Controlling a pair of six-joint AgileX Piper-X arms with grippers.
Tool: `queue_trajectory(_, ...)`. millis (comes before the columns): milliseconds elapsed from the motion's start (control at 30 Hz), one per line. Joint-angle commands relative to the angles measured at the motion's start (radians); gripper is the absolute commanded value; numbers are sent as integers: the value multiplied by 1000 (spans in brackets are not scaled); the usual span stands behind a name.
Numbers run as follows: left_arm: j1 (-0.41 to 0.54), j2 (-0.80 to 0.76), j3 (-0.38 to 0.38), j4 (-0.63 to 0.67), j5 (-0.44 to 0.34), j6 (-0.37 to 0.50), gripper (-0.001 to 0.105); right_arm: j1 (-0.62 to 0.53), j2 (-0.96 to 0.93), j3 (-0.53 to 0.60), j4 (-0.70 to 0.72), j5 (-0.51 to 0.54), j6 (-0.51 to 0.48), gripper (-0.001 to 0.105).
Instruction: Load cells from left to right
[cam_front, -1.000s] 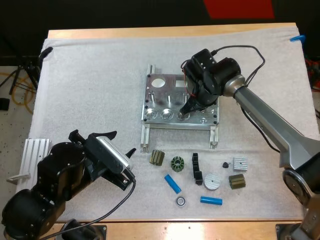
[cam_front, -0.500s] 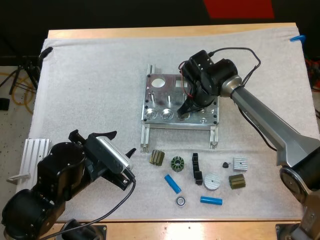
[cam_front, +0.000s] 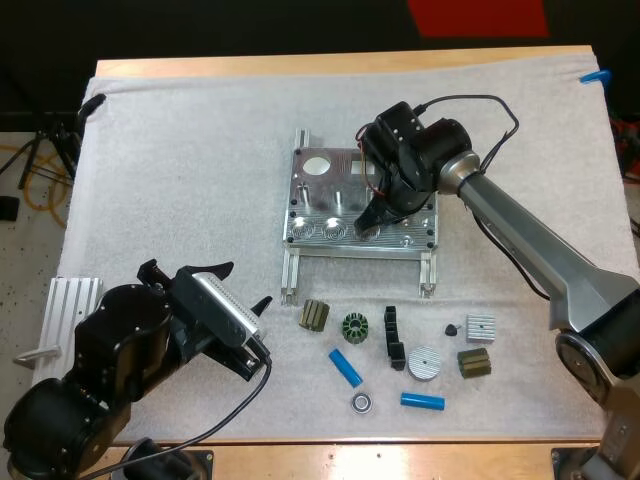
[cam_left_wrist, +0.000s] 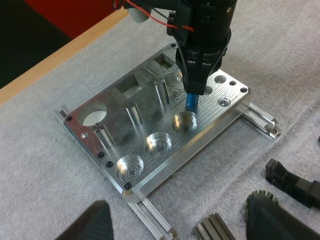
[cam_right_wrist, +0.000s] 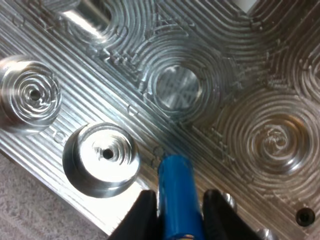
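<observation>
Blue cell, clamped in the right gripper, hangs beside the fixture's third pocket; left gripper apart.

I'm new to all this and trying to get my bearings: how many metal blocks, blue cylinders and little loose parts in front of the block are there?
Metal fixture: 1
Blue cylinders: 3, two on the mat at and, one in the right gripper
Small loose parts: 8
Total: 12
</observation>
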Motion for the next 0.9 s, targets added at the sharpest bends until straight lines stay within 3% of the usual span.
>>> queue_trajectory(0, 1, -1, -2, -10, -12, -13, 57, 0, 15, -5, -18, -3, 2, 0)
queue_trajectory(233, 1, 5, -2, -10, -12, -13, 57, 0, 35, -2, -31, -50, 27, 0)
queue_trajectory(867, 1, 5, -2, -10, -12, -13, 57, 0, 47, 8, -29, -49, 64, 1)
